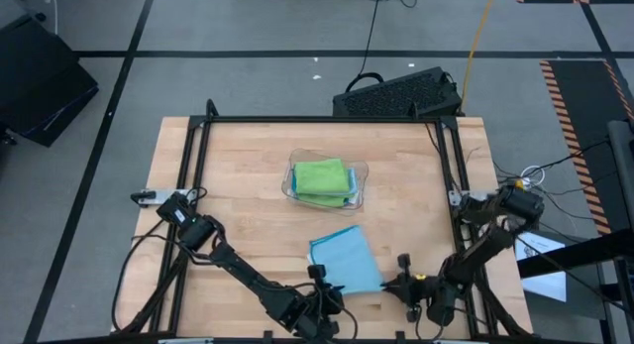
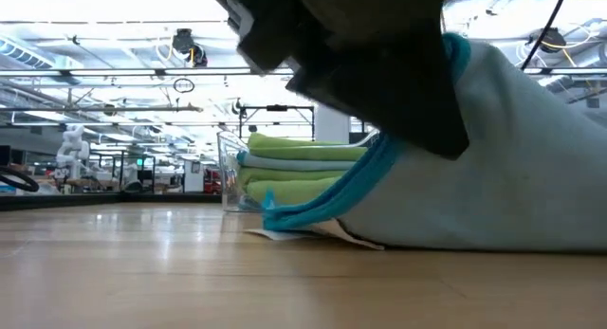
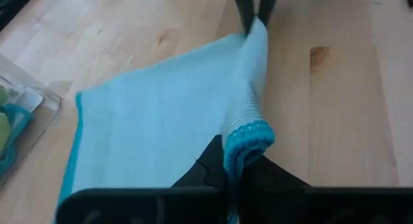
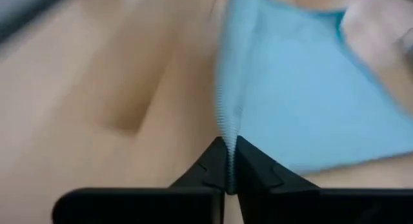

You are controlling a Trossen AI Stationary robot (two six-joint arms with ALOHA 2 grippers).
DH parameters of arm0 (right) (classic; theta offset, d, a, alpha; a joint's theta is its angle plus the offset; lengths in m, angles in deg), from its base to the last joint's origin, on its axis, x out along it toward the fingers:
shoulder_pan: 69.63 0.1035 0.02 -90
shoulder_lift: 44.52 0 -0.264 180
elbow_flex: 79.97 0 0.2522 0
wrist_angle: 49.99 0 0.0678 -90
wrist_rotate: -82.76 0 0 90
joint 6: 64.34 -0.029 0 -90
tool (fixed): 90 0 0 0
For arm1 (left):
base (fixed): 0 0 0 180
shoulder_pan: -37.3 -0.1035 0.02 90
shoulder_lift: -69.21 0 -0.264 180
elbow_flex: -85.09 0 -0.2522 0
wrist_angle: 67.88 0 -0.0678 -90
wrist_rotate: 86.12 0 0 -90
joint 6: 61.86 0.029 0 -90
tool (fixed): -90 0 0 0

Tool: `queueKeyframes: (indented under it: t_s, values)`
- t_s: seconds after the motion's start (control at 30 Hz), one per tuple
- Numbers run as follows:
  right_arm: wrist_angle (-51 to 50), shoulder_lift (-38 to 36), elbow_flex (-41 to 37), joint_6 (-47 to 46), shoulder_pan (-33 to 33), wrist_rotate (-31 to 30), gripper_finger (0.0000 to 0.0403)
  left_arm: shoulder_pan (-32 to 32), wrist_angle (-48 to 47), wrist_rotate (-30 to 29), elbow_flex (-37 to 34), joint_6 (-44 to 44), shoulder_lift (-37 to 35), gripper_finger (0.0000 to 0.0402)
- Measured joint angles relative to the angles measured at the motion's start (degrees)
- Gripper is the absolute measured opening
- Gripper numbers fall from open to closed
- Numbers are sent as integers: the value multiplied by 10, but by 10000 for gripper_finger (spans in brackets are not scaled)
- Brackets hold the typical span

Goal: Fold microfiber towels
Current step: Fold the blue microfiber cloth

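A light blue microfiber towel point(image 1: 345, 257) lies spread on the table near its front edge, its far part flat on the wood. My left gripper point(image 1: 321, 281) is shut on the towel's near left corner. My right gripper point(image 1: 398, 281) is shut on its near right corner. The near edge runs between them as a raised ridge point(image 3: 248, 75). In the low view the towel point(image 2: 503, 177) rises from the table under a dark gripper point(image 2: 379, 73). A stack of folded lime green and light blue towels point(image 1: 323, 177) lies in a clear plastic tray point(image 1: 361, 171) at mid-table. My left gripper pinches the towel's near left corner point(image 3: 245, 141) between its two fingers, where the darker blue hem bunches. The corner is raised off the table; the rest slopes down onto the wood. My right gripper pinches the towel's near right corner point(image 4: 227, 130) between its two shut fingers, along a gathered edge. The cloth beyond the fingers point(image 4: 303, 88) spreads away onto the table.
The clear tray point(image 2: 228, 173) with its stack stands beyond the towel, toward the far edge. Bare wood point(image 1: 238, 185) lies left of the tray and right of it. Black frame rails point(image 1: 193, 166) run along the table's sides.
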Motion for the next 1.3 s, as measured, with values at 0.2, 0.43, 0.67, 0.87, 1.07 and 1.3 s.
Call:
queueKeyframes:
  t_s: [0.2,0.43,0.67,0.87,1.07,1.3]
  values:
    - [-125,-160,2,2,-20,27,11,-4,28,38,0,37,-46,17]
    - [-164,-326,2,37,-23,31,8,-10,31,30,0,82,-96,7]
    - [-165,-375,61,64,-2,29,8,-4,145,50,0,91,-118,23]
    - [-164,-354,135,89,38,36,8,13,274,92,0,93,-119,7]
    - [-163,-339,145,-8,58,173,8,37,280,109,0,27,-119,17]
    - [-354,-343,144,-64,-2,170,8,10,96,73,0,-42,-119,12]
